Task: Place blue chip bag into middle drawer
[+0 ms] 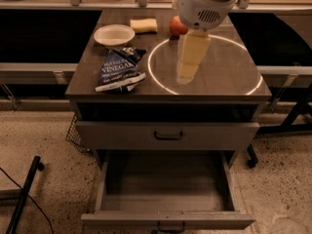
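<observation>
The blue chip bag (119, 69), dark navy with white "VINEGAR" lettering, lies flat on the left part of the cabinet top. My gripper (186, 74) hangs from its white wrist over the middle of the top. It is to the right of the bag and apart from it, and it holds nothing I can see. The middle drawer (165, 201) is pulled out low at the front. Its grey tray is bare and its black handle sits at the front edge.
A white bowl (114, 34), a yellow sponge (144, 25) and a red apple (177, 26) sit at the back of the top. A closed grey drawer front (168, 135) lies above the open one. A black pole (22, 199) lies on the floor at left.
</observation>
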Controlling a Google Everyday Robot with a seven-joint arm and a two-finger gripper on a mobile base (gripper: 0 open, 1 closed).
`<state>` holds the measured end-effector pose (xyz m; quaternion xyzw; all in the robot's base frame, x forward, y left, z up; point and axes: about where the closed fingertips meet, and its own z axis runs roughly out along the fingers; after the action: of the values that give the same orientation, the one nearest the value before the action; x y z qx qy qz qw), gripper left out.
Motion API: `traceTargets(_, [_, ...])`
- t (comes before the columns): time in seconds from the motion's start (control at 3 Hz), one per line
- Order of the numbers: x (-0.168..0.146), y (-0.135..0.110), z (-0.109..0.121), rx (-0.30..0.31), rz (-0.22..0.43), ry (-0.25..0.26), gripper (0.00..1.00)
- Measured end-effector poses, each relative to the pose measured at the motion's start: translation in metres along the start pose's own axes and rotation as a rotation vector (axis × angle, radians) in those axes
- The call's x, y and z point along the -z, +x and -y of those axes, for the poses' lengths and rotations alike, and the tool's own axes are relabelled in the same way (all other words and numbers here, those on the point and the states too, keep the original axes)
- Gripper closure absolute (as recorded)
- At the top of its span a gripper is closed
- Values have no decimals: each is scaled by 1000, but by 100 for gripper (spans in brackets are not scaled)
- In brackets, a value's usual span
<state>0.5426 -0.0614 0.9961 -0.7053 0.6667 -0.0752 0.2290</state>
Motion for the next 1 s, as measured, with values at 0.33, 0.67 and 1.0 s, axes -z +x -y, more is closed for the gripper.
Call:
traceTargets(0.33, [-40, -5, 21, -6, 42, 7, 0])
traceTargets(0.67, [-95, -34, 37, 11, 116, -35, 0])
traceTargets(1.0, [-152, -60, 42, 0, 179, -105, 0])
